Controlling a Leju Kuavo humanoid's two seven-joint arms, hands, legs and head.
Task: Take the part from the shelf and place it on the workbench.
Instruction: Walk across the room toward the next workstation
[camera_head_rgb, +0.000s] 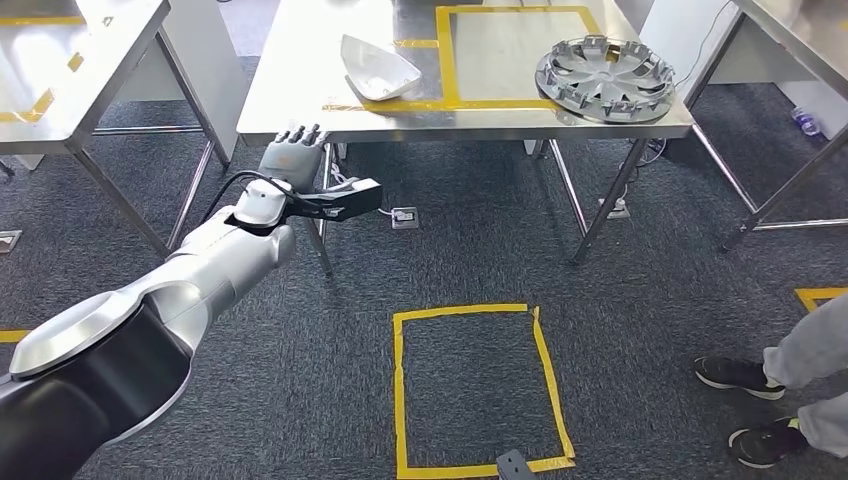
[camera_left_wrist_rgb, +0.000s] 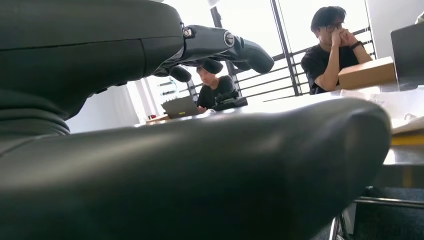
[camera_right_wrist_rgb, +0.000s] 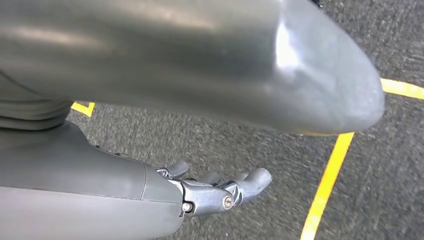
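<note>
Left hand (camera_head_rgb: 292, 158): empty, fingers spread, raised just short of the workbench (camera_head_rgb: 300, 70) edge.
Right hand (camera_right_wrist_rgb: 220, 190): empty, fingers loosely extended, hanging above carpet.
Part: white shell (camera_head_rgb: 377, 68) resting on workbench by yellow tape.
Advice: withdraw slowly, avoiding the table edge.

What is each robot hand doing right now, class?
Left hand: open, holding nothing, fingers apart near the steel table.
Right hand: open, empty, above grey carpet.

Workshop-style lab, steel workbench (camera_head_rgb: 300, 95), yellow floor tape (camera_head_rgb: 400, 390), grey carpet (camera_head_rgb: 650, 330)
</note>
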